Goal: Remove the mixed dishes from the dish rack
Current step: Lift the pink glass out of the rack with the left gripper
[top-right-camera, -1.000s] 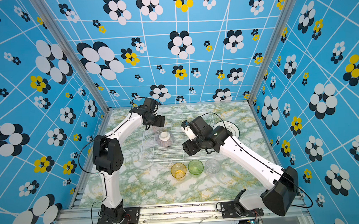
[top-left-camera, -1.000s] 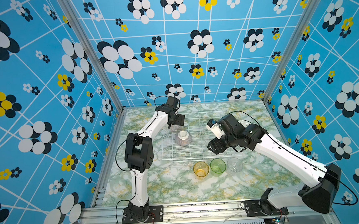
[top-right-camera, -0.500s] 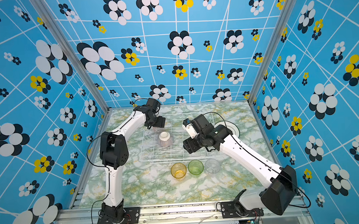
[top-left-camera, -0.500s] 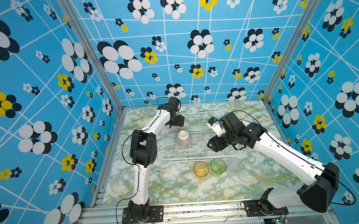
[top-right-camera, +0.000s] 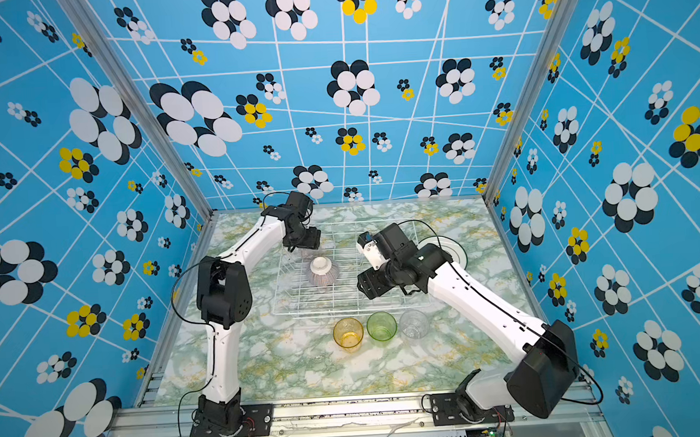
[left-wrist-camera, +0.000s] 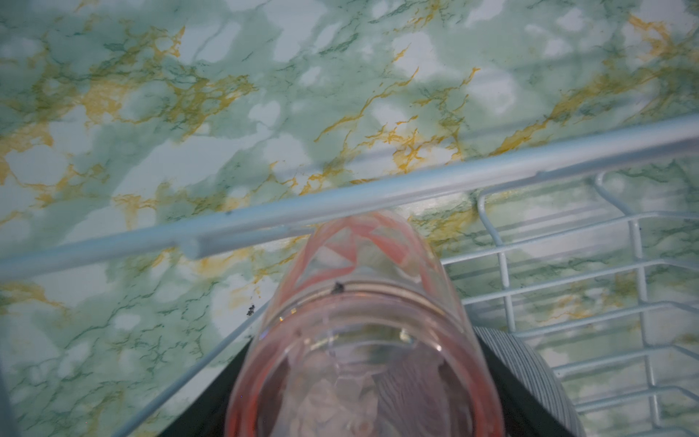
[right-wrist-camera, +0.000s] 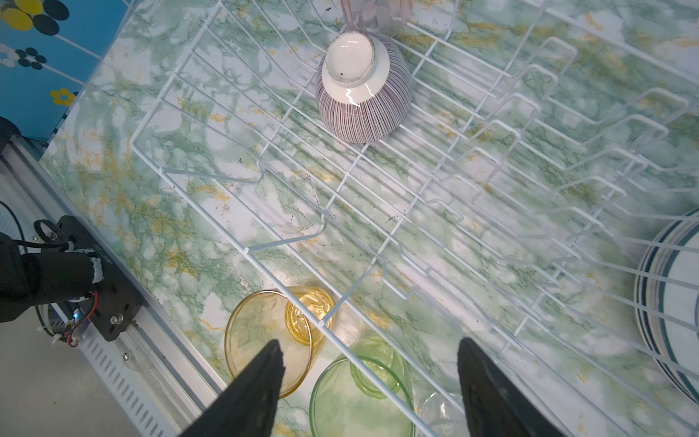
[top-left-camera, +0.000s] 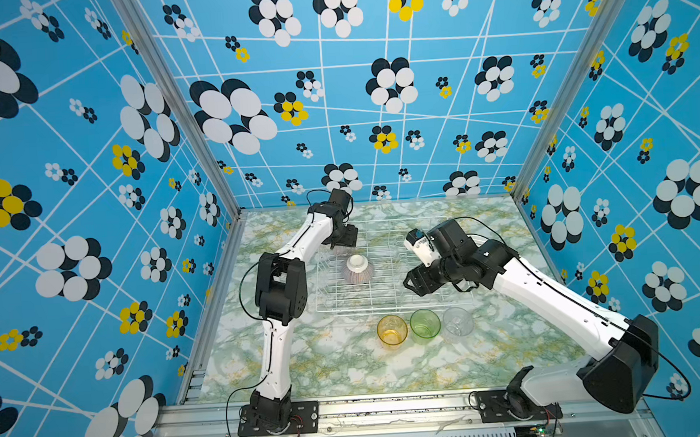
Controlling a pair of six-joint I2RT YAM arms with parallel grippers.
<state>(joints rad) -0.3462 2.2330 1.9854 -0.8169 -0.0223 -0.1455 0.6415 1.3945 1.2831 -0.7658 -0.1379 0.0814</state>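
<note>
Though wider before, left fingers (left-wrist-camera: 212, 405) now closer around pink tumbler (left-wrist-camera: 363, 340).

Both arms extended: left pincer (top-left-camera: 341, 247) low, right pincer (right-wrist-camera: 370, 346) hovering, jaws apart.

- Readable text, numbers, brands or signs: none in any view.
- Base plate (right-wrist-camera: 109, 295): carries a narrow strip of tiny pale print along one edge; too small and blurred to read.
- Right arm (top-left-camera: 486, 254): bears a small white mark on a black joint housing; its shape cannot be made out.
- Walls (top-left-camera: 86, 160): flower and line pattern only, with no lettering.
</note>
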